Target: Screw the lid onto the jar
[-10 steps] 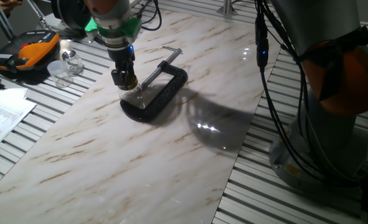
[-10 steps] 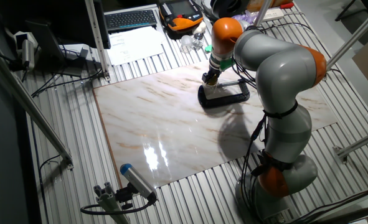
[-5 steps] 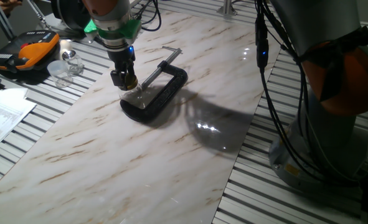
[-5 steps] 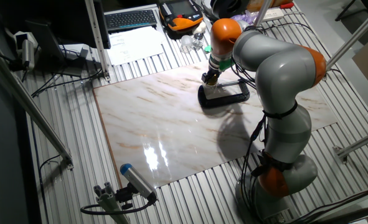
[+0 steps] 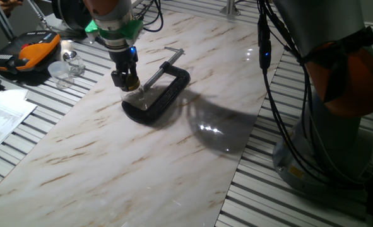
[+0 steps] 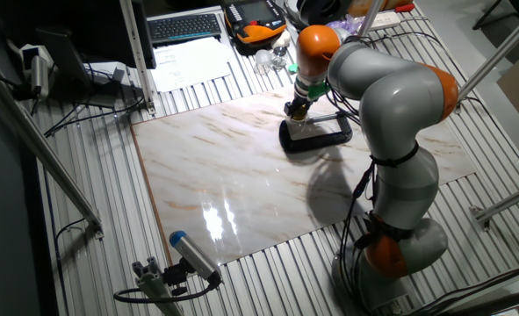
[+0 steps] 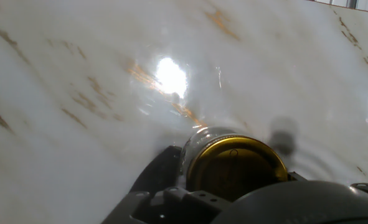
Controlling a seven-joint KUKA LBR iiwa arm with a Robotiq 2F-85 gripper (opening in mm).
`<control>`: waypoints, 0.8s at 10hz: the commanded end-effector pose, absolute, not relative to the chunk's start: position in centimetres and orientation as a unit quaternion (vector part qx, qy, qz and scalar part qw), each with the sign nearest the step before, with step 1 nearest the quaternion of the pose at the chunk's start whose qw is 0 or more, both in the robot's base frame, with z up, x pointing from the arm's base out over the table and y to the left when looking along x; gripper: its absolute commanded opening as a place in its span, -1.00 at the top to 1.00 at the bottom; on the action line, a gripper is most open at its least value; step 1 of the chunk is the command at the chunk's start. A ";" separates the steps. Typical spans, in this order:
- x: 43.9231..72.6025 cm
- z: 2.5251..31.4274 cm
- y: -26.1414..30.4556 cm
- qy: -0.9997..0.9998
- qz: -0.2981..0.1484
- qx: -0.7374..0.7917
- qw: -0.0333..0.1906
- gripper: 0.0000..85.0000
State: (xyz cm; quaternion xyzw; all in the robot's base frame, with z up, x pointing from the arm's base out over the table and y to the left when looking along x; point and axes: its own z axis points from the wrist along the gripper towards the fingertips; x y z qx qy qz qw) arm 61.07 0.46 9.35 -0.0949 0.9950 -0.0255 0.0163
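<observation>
Jaws pinching the lid (image 7: 235,169) over the jar (image 5: 139,99) — glass barely discernible.

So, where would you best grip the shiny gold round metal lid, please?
By its thin rim, on opposite sides, coming straight down. The shiny gold round metal lid is flat and faces up over the small clear glass jar, so only its edge gives the fingers purchase; the black C-clamp crowds the sides.
</observation>
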 end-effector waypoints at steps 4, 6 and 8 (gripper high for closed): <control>61.1 9.4 0.5 0.997 -0.031 -0.067 0.016 -0.60; 61.1 9.4 0.5 0.998 -0.035 -0.053 0.015 -0.60; 61.1 9.4 0.5 0.999 -0.039 -0.036 0.014 -0.60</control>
